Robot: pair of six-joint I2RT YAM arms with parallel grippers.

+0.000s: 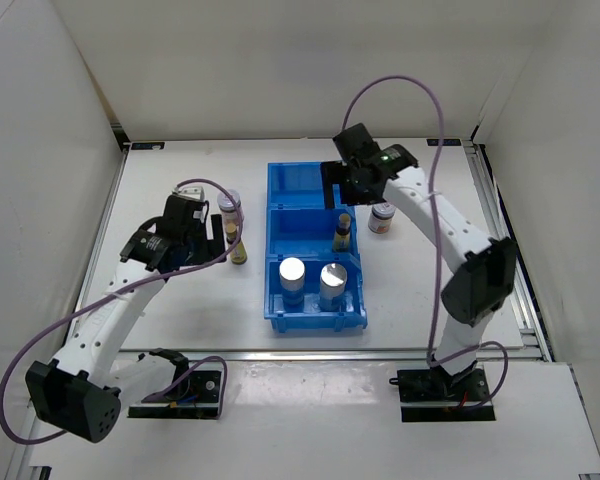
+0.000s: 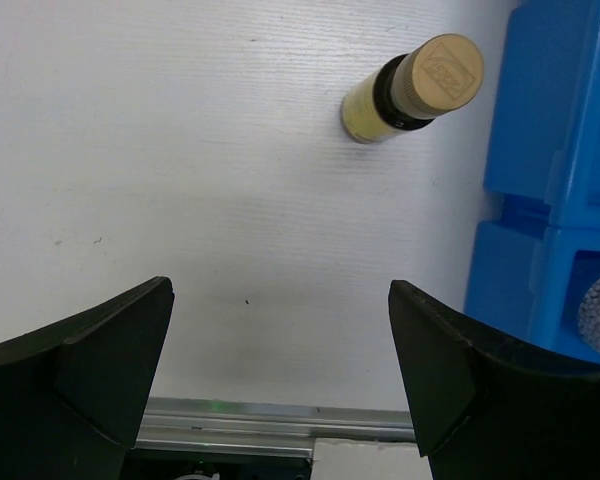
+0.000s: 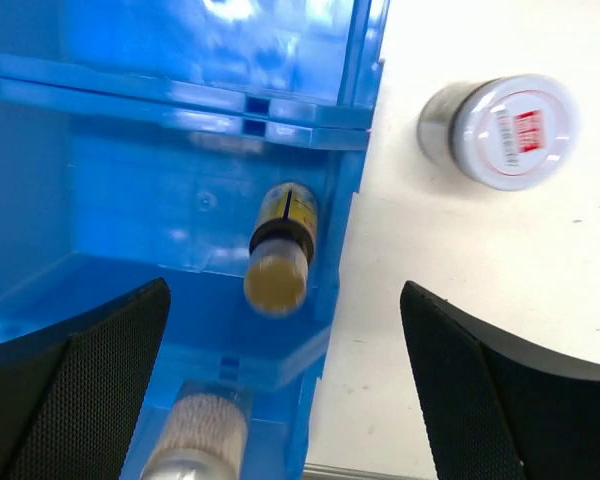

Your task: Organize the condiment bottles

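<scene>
The blue bin [image 1: 280, 215] lies mid-table. Two silver-lidded shakers [image 1: 293, 272] [image 1: 333, 280] stand in its near compartment. An amber bottle [image 1: 342, 228] [image 3: 280, 260] stands upright in the middle compartment. My right gripper [image 1: 342, 192] [image 3: 285, 370] hovers above it, open, holding nothing. A white-lidded jar [image 1: 383, 218] [image 3: 510, 130] stands on the table right of the bin. Left of the bin stand another amber bottle [image 1: 239, 250] [image 2: 420, 90] and a jar [image 1: 228, 205] half hidden by my left arm. My left gripper [image 1: 212, 240] [image 2: 280, 350] is open and empty, short of that bottle.
The bin's far compartment [image 1: 300, 182] holds nothing. A metal rail [image 1: 310, 353] [image 2: 270, 425] runs along the table's near edge. White walls close in the back and both sides. In the left wrist view the bin's wall [image 2: 560, 200] fills the right edge.
</scene>
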